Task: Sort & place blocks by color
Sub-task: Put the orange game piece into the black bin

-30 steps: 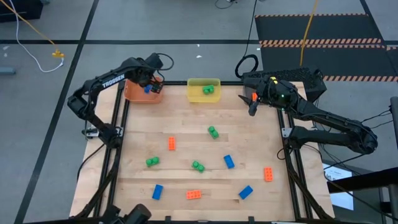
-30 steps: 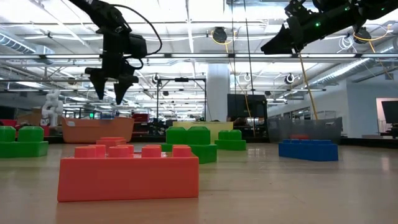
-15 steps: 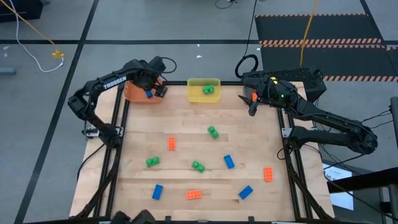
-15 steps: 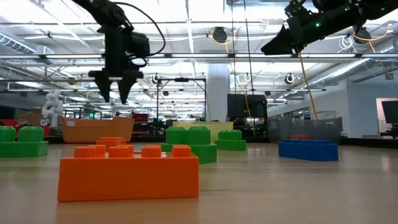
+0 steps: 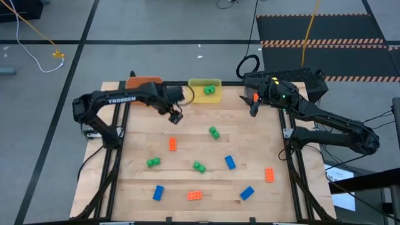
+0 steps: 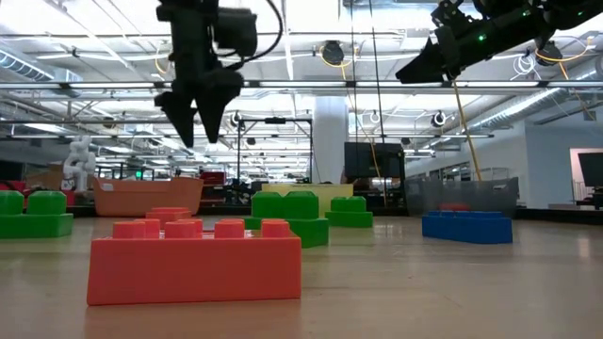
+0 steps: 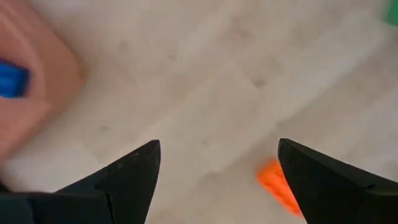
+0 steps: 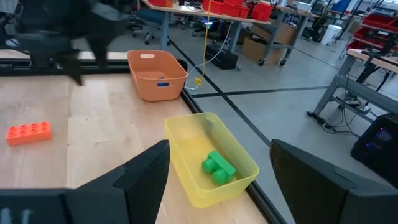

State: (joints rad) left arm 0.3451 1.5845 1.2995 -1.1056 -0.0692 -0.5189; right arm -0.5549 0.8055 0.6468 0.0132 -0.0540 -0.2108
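bins (image 5: 205, 91) at table (image 5: 256, 134) far edge | blocks (image 5: 197, 167) scattered mid-table and near edge

You are working in a robotics lab set in a large industrial hall. In the high view the pale wooden counter (image 5: 200, 150) stands in a black metal frame on a grey concrete floor (image 5: 50, 125) crossed by dark tape lines. At about 1 o'clock from the counter lies a black floor mat edged with orange-and-white hazard stripes (image 5: 322, 42). At 10 o'clock a loose white cable with a yellow plug (image 5: 57, 55) trails over the floor. The low view shows a high ceiling of steel trusses and strip lights (image 6: 320, 85). The right wrist view shows workbenches with red storage bins (image 8: 230, 7) and cardboard boxes (image 8: 258, 45).
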